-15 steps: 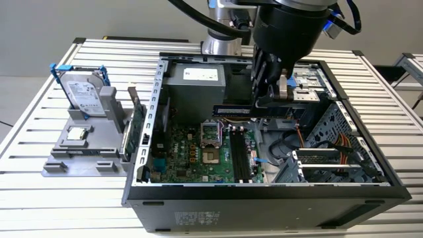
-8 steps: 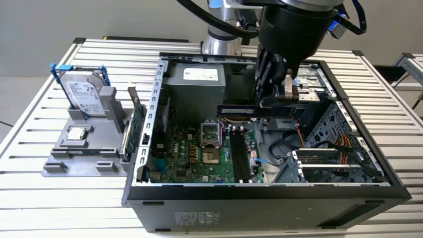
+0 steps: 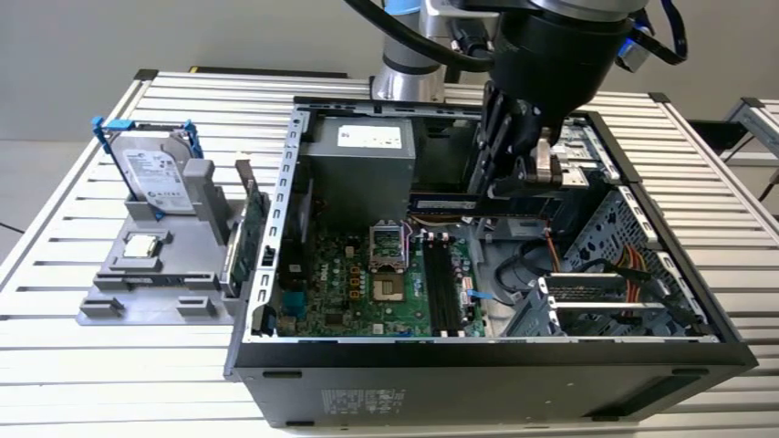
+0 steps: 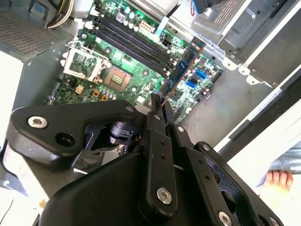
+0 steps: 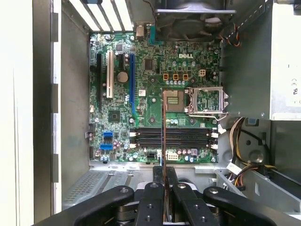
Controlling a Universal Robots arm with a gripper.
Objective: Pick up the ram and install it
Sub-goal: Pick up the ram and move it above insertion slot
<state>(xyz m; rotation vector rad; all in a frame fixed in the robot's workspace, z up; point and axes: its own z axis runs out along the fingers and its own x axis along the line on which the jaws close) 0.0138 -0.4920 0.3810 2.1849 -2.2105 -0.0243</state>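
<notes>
Ram (image 4: 183, 68), a thin, light, rigid stick of blue-green board with a coppery contact edge, hangs over the motherboard (image 5: 141, 70) inside the open case (image 3: 290, 173), clamped across its flat faces by the gripper (image 4: 160, 101), whose black metal fingers are closed on it. You should treat it as brittle: keep the hold on bare board, clear of the contacts, and never flex it. Beneath it run long black memory slots (image 5: 183, 136) beside the square, shiny processor socket (image 5: 207, 101).
</notes>
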